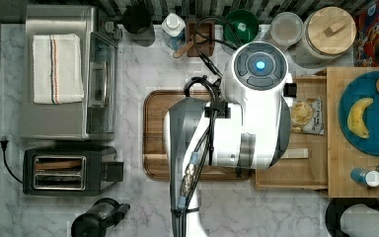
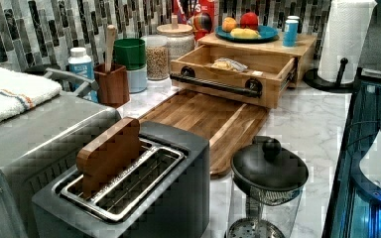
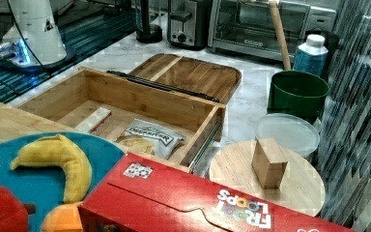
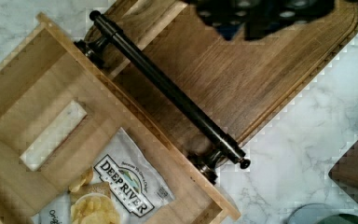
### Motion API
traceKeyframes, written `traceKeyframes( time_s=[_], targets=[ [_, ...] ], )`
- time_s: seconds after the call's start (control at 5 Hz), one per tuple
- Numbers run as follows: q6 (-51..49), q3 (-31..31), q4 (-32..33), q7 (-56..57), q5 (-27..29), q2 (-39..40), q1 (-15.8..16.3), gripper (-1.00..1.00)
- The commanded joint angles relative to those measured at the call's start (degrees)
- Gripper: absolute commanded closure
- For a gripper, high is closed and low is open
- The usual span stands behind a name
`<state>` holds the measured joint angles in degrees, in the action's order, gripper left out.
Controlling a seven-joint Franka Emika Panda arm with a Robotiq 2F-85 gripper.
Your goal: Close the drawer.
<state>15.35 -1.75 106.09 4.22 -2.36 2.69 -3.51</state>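
- Drawer (image 2: 238,67) stood pulled out over the marble counter (image 2: 307,124), black bar handle (image 4: 168,88) beside the walnut tray (image 2: 203,116).
- Chip bag (image 4: 121,182) lay inside.
- Gripper (image 4: 261,14) hung above the tray; finger state: nearly closed.

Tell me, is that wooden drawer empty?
No: in the wrist view the open drawer holds a chip bag and a small pale block.
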Motion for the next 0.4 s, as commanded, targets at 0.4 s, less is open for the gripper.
traceKeyframes(
  time_s=[0.4],
  targets=[
    [5.67, 6.1, 8.22, 10.28, -0.91, -2.83, 5.9, -1.0]
  ],
)
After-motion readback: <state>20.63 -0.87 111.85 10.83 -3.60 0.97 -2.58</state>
